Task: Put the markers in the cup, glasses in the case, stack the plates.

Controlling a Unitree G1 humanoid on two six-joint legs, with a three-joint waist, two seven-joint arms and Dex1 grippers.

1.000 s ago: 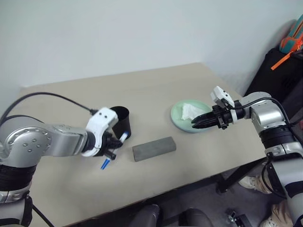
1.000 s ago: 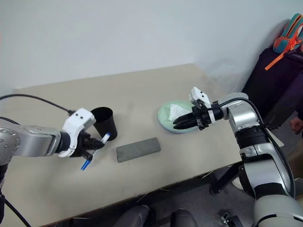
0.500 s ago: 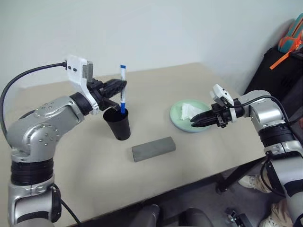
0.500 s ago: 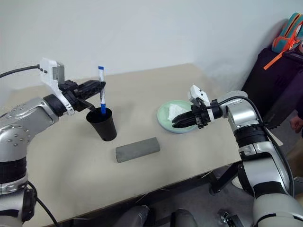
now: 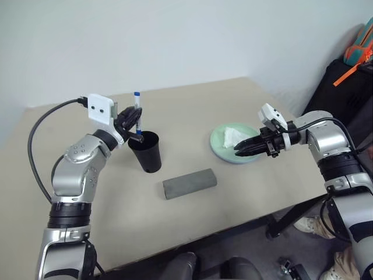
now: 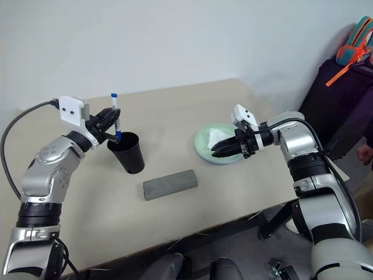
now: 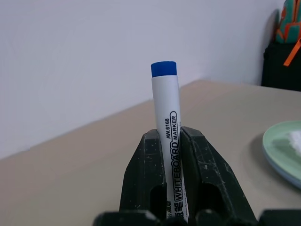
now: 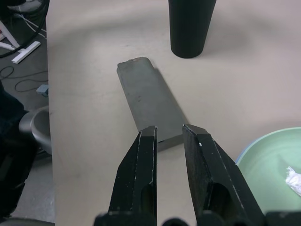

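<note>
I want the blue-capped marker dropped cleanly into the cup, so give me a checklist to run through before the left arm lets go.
1. Left gripper shut on the white whiteboard marker with blue cap: ok.
2. Marker upright, blue cap on top: ok.
3. Marker's lower end over the mouth of the matte black tapered cup: ok in both eye views.
4. Cup standing upright on the beige table: ok.
5. Right gripper away from the cup, over the mint green round plate: ok.
6. Room inside the cup for the marker: cannot tell; its inside is too dark.
</note>
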